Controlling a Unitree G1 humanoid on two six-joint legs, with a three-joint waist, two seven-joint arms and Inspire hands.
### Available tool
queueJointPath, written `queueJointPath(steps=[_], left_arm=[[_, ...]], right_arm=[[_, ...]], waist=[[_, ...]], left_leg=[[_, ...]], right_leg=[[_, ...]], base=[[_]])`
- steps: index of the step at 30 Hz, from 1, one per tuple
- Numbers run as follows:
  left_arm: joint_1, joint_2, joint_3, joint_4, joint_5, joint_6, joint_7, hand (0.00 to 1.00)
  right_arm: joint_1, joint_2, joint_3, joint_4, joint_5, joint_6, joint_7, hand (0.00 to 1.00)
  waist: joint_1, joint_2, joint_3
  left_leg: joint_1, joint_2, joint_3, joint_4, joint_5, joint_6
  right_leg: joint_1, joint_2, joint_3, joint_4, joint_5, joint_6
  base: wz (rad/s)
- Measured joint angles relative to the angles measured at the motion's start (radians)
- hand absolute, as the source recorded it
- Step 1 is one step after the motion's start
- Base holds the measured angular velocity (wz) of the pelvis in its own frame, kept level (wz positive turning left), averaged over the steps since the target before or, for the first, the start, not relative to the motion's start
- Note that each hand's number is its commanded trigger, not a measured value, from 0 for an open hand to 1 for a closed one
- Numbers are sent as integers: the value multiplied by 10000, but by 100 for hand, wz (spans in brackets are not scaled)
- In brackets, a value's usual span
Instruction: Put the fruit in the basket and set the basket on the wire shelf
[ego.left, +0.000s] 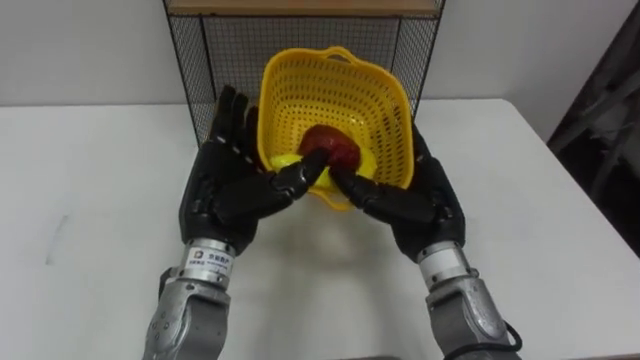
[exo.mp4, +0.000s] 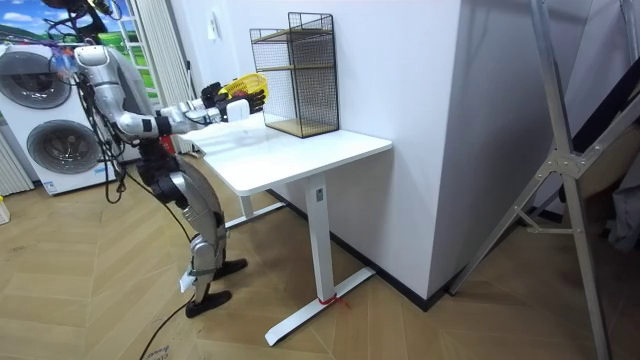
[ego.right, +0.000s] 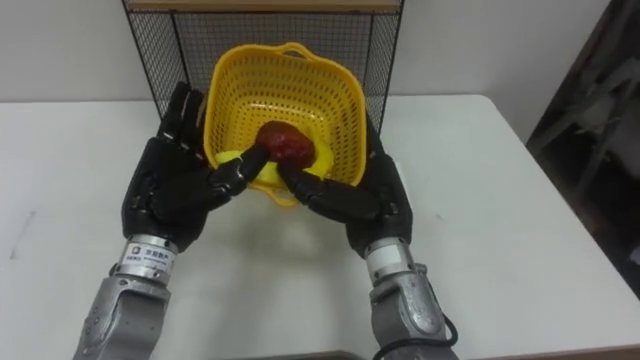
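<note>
Tight grip: left hand (ego.left: 225, 190) and right hand (ego.left: 425, 200) clamp the yellow basket (ego.left: 385, 100), thumbs over its rim, red fruit (ego.left: 328, 146) inside. Room view shows it raised above the table (exo.mp4: 300, 152), near the wire shelf (exo.mp4: 300, 70).

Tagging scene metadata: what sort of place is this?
Likely a home-style laundry or utility room, maybe a test setup: washing machines, wood floor, white table carrying a wire shelf.
</note>
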Motion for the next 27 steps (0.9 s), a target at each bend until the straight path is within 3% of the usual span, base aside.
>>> queueJointPath(steps=[1, 2, 9, 16, 20, 23, 26, 27], left_arm=[[13, 15, -13, 1, -1, 6, -17, 0], [23, 48, -26, 19, 0, 28, -17, 0], [24, 64, -27, 23, -6, 24, -17, 0], [45, 61, -16, 19, 0, 7, -14, 0], [43, 39, -25, 20, -1, 6, -16, 0], [46, 32, -45, 21, 3, 17, -17, 0], [32, 13, -84, 19, -6, 13, 1, 0], [24, 27, -72, 24, -8, 14, 1, 0]], right_arm=[[0, 6, -3, -3, 0, -2, 2, 0], [4, 26, 6, -1, -1, 5, 2, 0], [-3, 35, 16, -4, 28, 6, 3, 0], [1, 73, 38, -71, -11, -10, -5, 0], [-5, 62, 40, -79, 0, -61, -33, 0], [-38, 52, 46, -79, -25, -69, -116, 0], [-199, 49, 39, -81, -47, -85, -191, 0], [-247, 41, 34, -80, -48, -84, -217, 0]], waist=[[3, -16, 8], [-37, -86, 31], [-174, -80, 149], [-118, -92, 147], [-159, -32, 150], [-141, -2, 148], [-215, -25, 144], [-235, -59, 180]], left_leg=[[11, -20, -3, 44, 107, 42], [84, -129, -10, 81, 2, 120], [153, -657, 40, 118, -334, 486], [159, -698, 187, 202, -686, 573], [214, -798, 178, 276, -873, 623], [147, -839, 231, 501, -1143, 714], [191, -1086, 363, 675, -1314, 901], [317, -1216, 446, 705, -1382, 1005]], right_leg=[[25, -10, 9, 25, -33, -32], [121, -107, 4, 27, -136, -7], [249, -787, -479, -5, -587, 344], [462, -919, -629, -382, -669, 423], [533, -1066, -901, -287, -760, 573], [281, -1233, -1062, 665, -909, 818], [-487, -1741, -1291, 2558, -910, 937], [-778, -1968, -1233, 3356, -804, 1087]], base=[[0], [5], [7], [-1], [4], [0], [0], [0]])
